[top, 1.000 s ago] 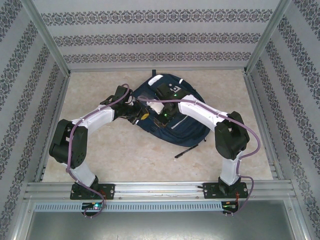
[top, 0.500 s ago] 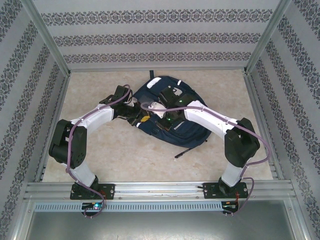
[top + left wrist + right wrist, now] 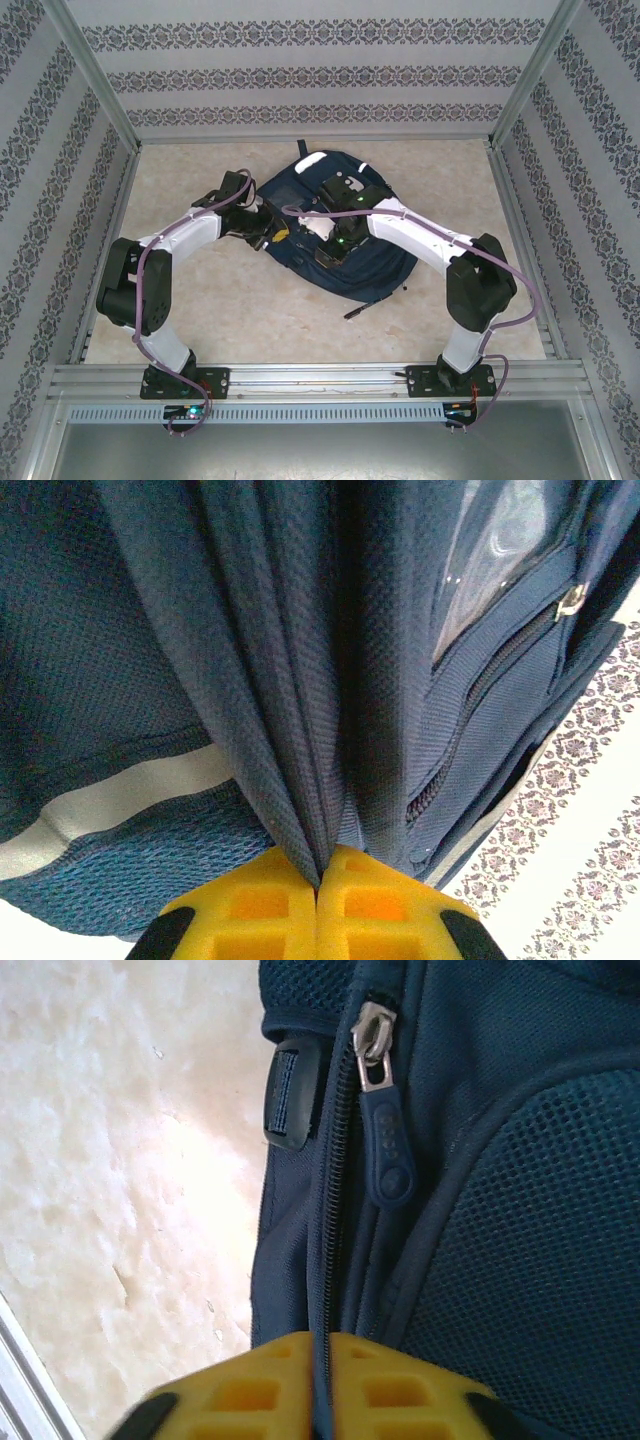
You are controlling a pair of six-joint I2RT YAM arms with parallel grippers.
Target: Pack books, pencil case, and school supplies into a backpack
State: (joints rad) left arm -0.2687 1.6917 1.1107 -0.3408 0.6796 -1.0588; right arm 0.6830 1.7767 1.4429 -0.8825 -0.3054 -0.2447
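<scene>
Where patterned walls (image 3: 320, 80) ring the marbled table (image 3: 250, 310), the left pincer (image 3: 318, 868) clamps the backpack (image 3: 150, 630); right pincer (image 3: 318, 1348) unclear.

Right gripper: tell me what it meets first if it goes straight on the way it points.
The backpack, almost at once: the right gripper sits at the zipper seam, whose track runs ahead toward the rubber pull tab. Depth is unclear.
</scene>
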